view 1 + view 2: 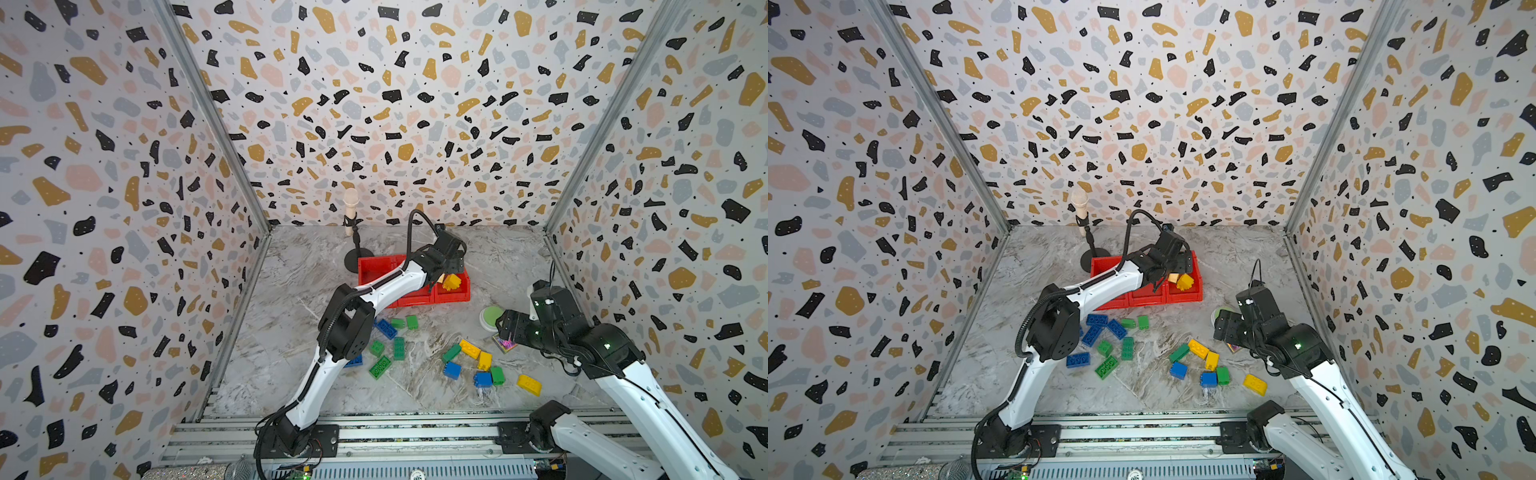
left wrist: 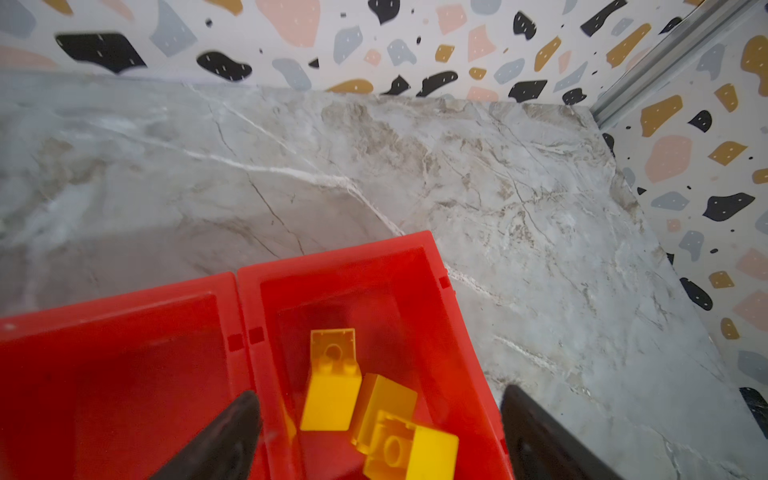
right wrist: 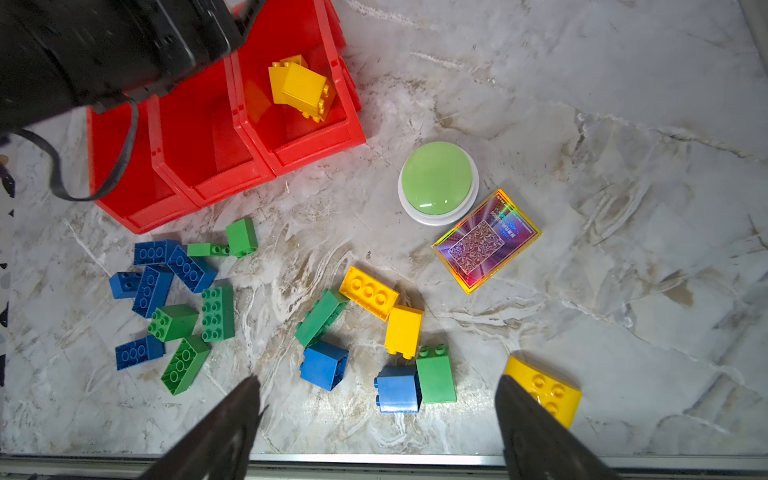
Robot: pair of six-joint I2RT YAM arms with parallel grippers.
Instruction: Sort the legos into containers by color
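- Your left claw (image 2: 379,392) hangs over the right-end bin (image 2: 457,332), jaws spread wide with nothing between them. The yellow legos (image 2: 332,386) lie loose on that bin's floor.
- Your right claw (image 3: 379,380) hovers above the table (image 3: 623,208), also wide open and empty.
- The other legos are scattered on the table in front of the bins (image 3: 232,185). There is a blue-and-green cluster (image 3: 189,270), a mixed group (image 3: 403,332) and a lone yellow brick (image 3: 552,395) apart from both.
- Expect them to be light, hard and stiff. They won't give under the jaws, so a modest squeeze should do.
- Their walls look smooth and glossy, so a skewed grip could squirt one out. Close on two opposite flat walls, across the short width, never on the studs.
- Several lie tipped, studs pointing sideways. Take those across whichever flat faces stand parallel.
- In the mixed group the long green brick (image 3: 320,318) touches the long yellow brick (image 3: 368,293). A blue brick (image 3: 397,388) sits flush against a green brick (image 3: 436,374), so you would likely nudge neighbours there.
- The lone yellow brick has free walls all round and looks the easiest pick.
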